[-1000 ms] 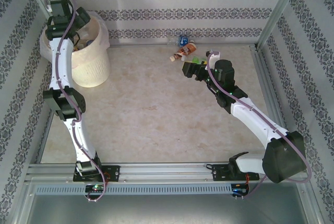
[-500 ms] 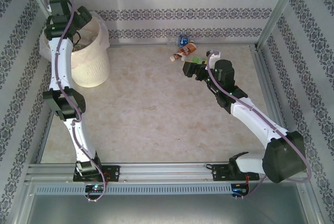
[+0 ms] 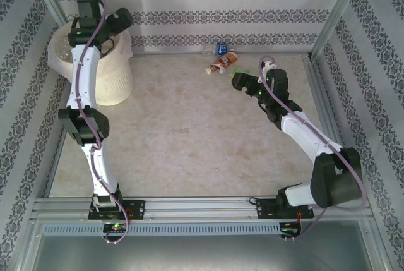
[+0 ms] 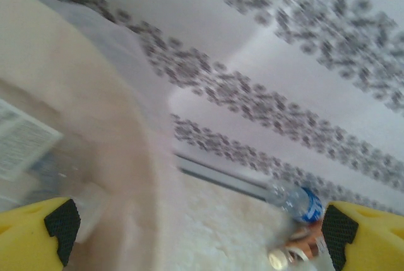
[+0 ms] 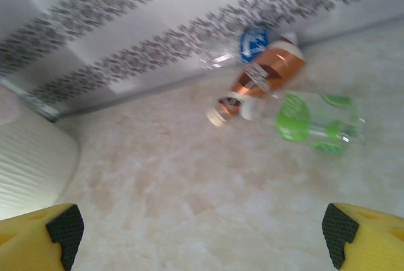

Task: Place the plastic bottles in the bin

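One bin (image 3: 107, 84), far left corner of the tabletop (image 3: 177, 132); I make out clear shapes inside but cannot count them.

Left gripper (image 3: 123, 18): hangs at the bin's rim, jaws spread wide, nothing between them.

Three plastic bottles lie on their sides, clustered at the far edge, right of centre:
- blue-labelled bottle (image 3: 221, 48), against the wall (image 3: 265, 18)
- orange bottle (image 3: 219, 64), touching the blue one
- green bottle (image 5: 303, 119), just beside the orange

Right gripper (image 3: 235, 81): near the green bottle, jaws spread, empty.

Status, as I judge it: task well along, with three bottles outstanding. The right arm is best placed for the next pick.
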You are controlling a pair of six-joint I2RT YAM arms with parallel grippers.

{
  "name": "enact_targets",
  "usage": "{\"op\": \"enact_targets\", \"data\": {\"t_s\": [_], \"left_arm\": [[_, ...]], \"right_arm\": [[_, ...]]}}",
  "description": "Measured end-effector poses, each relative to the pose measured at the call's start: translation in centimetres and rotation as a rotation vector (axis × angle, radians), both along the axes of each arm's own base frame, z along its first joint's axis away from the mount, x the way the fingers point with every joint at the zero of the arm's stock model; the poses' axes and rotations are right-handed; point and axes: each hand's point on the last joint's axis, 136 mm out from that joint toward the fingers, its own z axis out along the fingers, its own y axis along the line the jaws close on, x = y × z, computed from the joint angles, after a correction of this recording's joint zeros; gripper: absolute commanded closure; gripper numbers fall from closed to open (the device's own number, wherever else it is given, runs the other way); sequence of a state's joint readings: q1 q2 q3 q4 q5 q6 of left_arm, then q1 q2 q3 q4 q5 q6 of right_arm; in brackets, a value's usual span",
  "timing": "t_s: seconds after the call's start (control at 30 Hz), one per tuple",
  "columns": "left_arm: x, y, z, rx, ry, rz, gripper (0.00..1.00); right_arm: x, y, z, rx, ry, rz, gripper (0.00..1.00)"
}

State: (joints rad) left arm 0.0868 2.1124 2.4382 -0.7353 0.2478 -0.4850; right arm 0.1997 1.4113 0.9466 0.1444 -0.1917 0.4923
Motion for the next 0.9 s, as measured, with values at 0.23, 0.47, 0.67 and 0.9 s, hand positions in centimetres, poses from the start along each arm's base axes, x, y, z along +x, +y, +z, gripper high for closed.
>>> {"op": "enact_targets", "data": {"t_s": [0.23, 0.47, 0.67, 0.9], "left_arm": [[-2.5, -8.2, 1.8, 0.022, -0.029, -0.188, 0.0], [-4.8, -14.3, 0.6, 0.018, -0.015, -0.328, 0.0], [-5.9, -16.3, -3.2, -0.032, 0.043, -0.384, 0.0], [-7.5, -16.7, -6.1, -0.085, 0.097, -0.396, 0.0]], "right_arm": [[1.8, -1.7, -2.2, -0.135, 0.082, 0.009, 0.02], [4.0, -1.6, -2.3, -0.349, 0.048, 0.131, 0.03], [7.0, -1.3, -3.9, -0.551, 0.079, 0.299, 0.02], [10.8, -1.4, -6.2, -0.697, 0.135, 0.455, 0.02]]}}
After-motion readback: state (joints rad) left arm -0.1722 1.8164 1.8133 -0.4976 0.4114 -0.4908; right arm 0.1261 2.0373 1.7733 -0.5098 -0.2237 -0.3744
